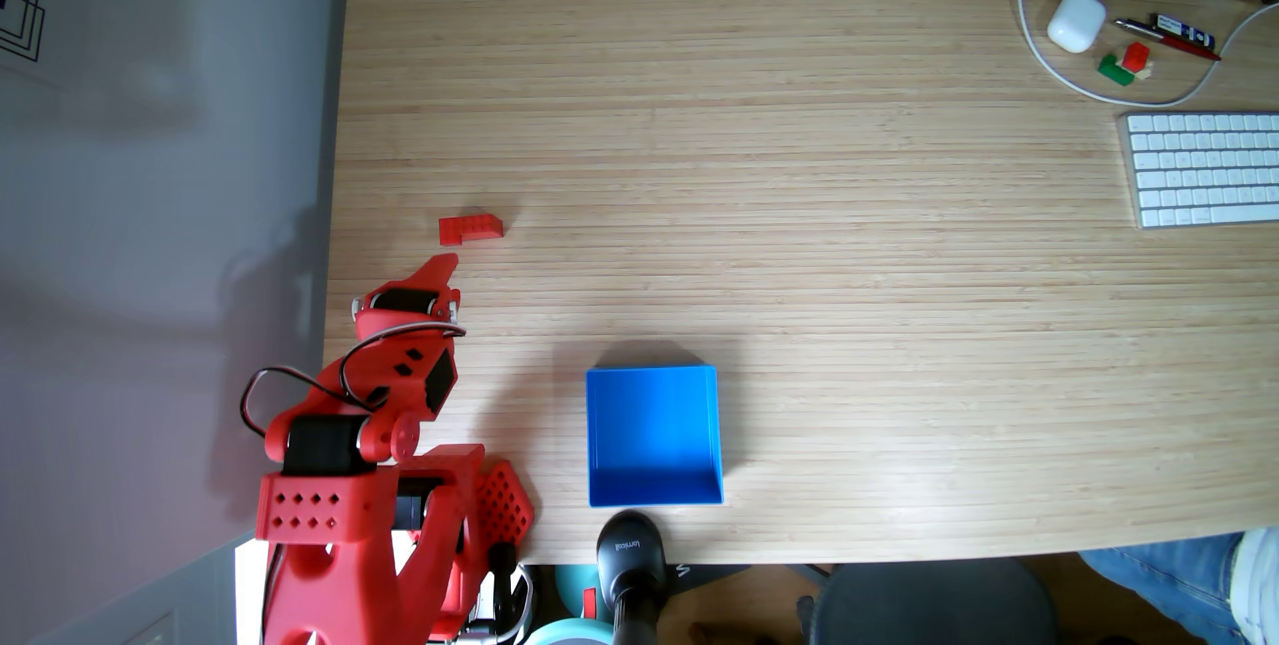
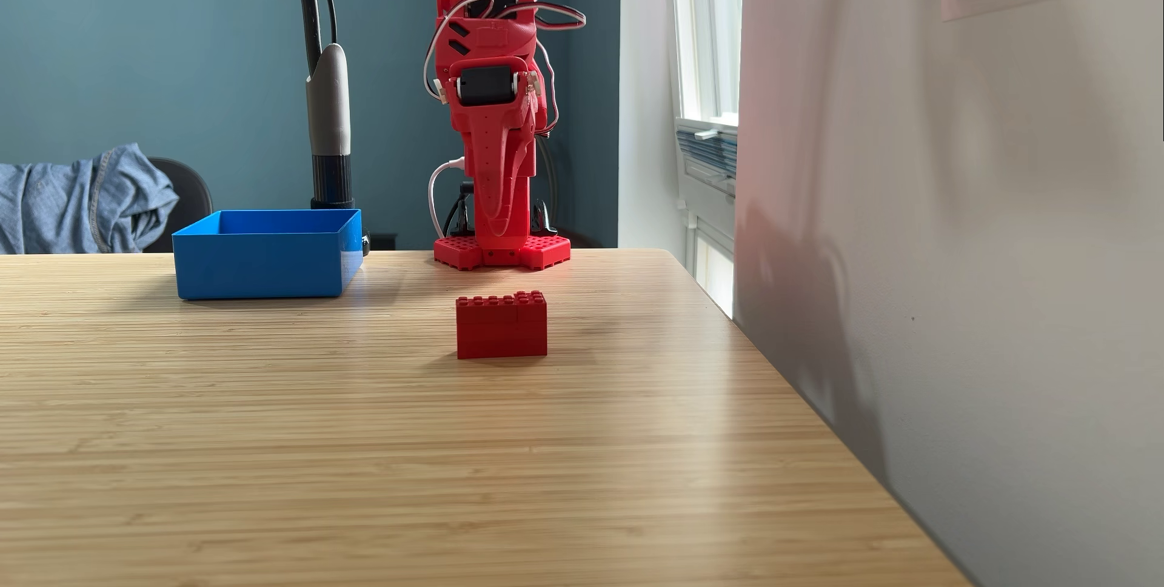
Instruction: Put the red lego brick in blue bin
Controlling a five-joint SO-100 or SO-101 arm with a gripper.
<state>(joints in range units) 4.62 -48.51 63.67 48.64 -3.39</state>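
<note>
My red printed gripper (image 1: 448,266) points at the small red studded L-shaped plastic brick (image 1: 470,229) just beyond its tip, fingers slightly apart, holding nothing; the square blue plastic bin (image 1: 713,437) sits well apart on the wooden table (image 1: 830,271)

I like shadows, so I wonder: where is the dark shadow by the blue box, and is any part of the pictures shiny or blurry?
In a fixed view from above, the blue bin throws a soft shadow past its upper edge, and the table shows pale glare at lower right. In the low fixed view, the red lego brick looks sharp; the wall at right is hazy.
</note>
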